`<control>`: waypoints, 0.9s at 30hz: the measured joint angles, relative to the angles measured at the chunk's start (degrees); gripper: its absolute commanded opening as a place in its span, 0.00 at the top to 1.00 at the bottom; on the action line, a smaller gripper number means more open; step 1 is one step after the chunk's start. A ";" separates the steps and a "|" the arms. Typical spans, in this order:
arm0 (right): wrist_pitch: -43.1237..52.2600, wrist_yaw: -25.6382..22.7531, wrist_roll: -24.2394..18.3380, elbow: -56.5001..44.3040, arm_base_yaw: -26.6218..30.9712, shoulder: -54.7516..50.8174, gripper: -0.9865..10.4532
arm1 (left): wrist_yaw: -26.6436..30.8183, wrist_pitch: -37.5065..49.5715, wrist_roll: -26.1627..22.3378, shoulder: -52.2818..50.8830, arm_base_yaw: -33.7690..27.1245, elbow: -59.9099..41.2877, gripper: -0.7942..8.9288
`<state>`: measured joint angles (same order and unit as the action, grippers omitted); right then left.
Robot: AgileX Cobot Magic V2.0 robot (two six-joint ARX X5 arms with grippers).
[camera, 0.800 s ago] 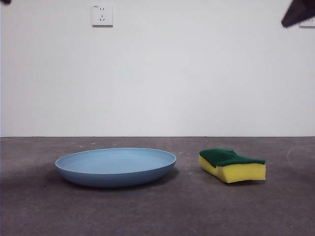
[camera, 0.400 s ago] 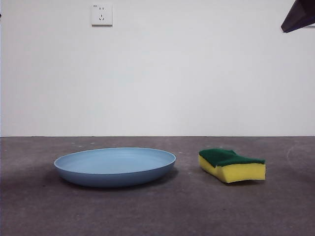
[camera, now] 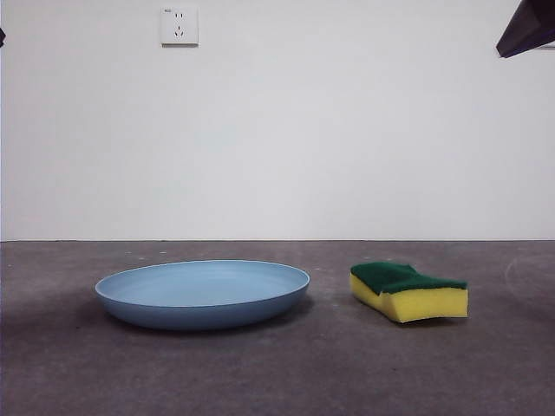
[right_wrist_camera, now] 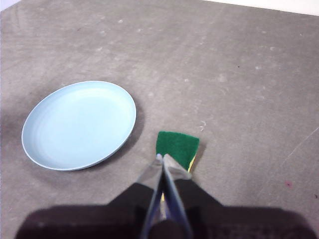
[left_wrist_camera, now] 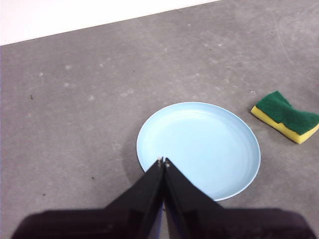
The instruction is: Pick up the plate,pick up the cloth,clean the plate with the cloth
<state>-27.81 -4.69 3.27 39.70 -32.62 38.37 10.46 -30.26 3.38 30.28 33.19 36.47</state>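
The light-blue plate (camera: 203,292) lies flat on the grey table, left of centre. The cloth, a yellow sponge with a green top (camera: 408,291), lies to its right, apart from it. My left gripper (left_wrist_camera: 162,162) is shut and empty, high above the plate's (left_wrist_camera: 199,149) near rim; the sponge (left_wrist_camera: 286,118) shows off to the side. My right gripper (right_wrist_camera: 161,158) is shut and empty, high above the sponge (right_wrist_camera: 177,145), with the plate (right_wrist_camera: 79,124) beside it. In the front view one arm shows only as a black tip (camera: 525,28) at the top right corner.
A white wall with a socket (camera: 179,26) stands behind the table. The grey table top (camera: 277,373) stretches around both things.
The black arm tip at the top right has barely moved. The plate and sponge have not moved.
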 measured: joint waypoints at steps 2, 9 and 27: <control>0.00 0.00 0.02 0.00 0.00 0.00 0.91 | 0.15 -0.31 -1.62 -0.26 0.00 0.00 0.92; -0.02 0.00 0.09 0.00 0.00 0.00 0.91 | -2.86 -2.34 -3.08 -6.29 -3.06 -0.02 0.92; 0.00 0.00 0.17 0.00 0.00 0.00 0.91 | -8.09 23.65 -4.26 -23.98 -28.55 -28.20 0.92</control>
<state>-27.81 -4.69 3.44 39.70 -32.62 38.37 2.37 -6.61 -0.89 6.31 4.64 8.27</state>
